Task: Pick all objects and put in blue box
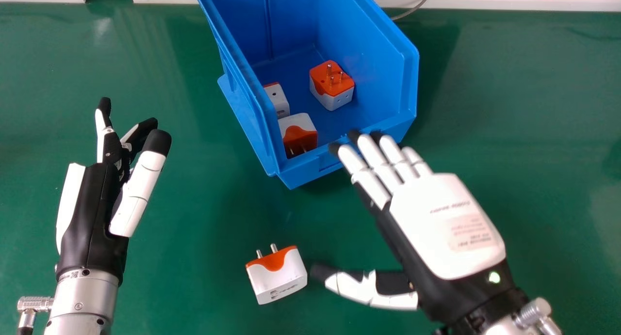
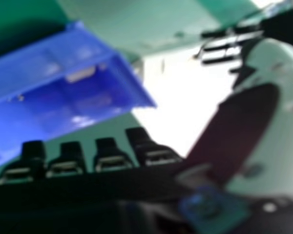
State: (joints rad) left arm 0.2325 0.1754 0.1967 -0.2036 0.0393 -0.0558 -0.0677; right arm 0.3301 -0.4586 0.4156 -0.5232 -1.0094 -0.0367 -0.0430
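The white-and-orange plastic plug adapter (image 1: 277, 276) looks light, rigid and slightly slick, best pinched across its flat sides by the black-and-white right hand (image 1: 446, 223), fingers spread wide.

My right hand (image 1: 446, 223) has a smooth, softly shining plastic shell on its back, and my left hand (image 1: 92, 214) has matt plastic along its palm, above a satin metal forearm (image 1: 85, 296). The blue box (image 1: 410, 83) is smooth plastic with a mild sheen. The loose plug adapter (image 1: 279, 279) looks hard plastic, its pins (image 1: 274, 248) shiny metal. The tabletop (image 1: 194, 277) looks smooth, faintly glossy
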